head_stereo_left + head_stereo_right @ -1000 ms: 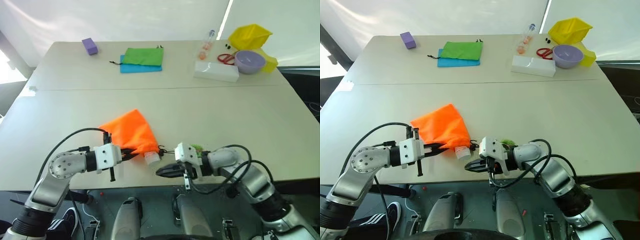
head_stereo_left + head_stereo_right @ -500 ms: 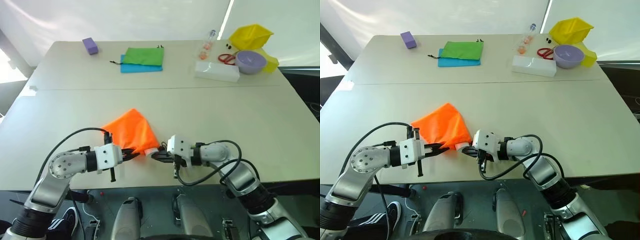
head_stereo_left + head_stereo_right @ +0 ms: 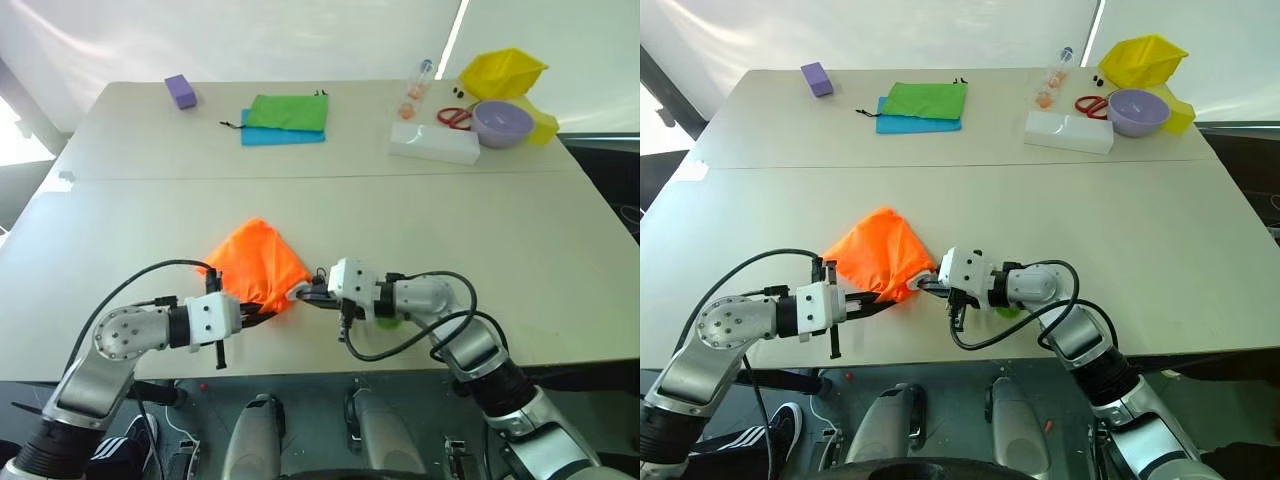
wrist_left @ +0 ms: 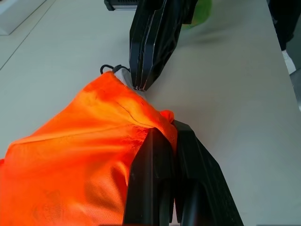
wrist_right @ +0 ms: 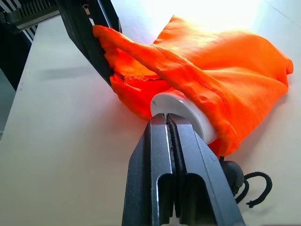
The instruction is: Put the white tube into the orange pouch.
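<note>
Left hand (image 4: 162,141) pinches orange pouch (image 3: 255,265) rim; clenched right hand (image 5: 168,123) touches white tube (image 5: 183,110).

a robot test setup in a lab or demonstration space: a plain beige table (image 3: 420,210) made of two joined tops stands before white fabric sheeting (image 3: 250,40) hung as a backdrop. assorted practice props line the far edge — a purple block (image 3: 179,91), flat green pouch (image 3: 288,111) on a blue pouch (image 3: 270,136), a white box (image 3: 433,143), red scissors (image 3: 455,117), a lilac bowl (image 3: 499,122) and yellow bins (image 3: 502,72). black cables (image 3: 140,285) loop along the arms.
</note>
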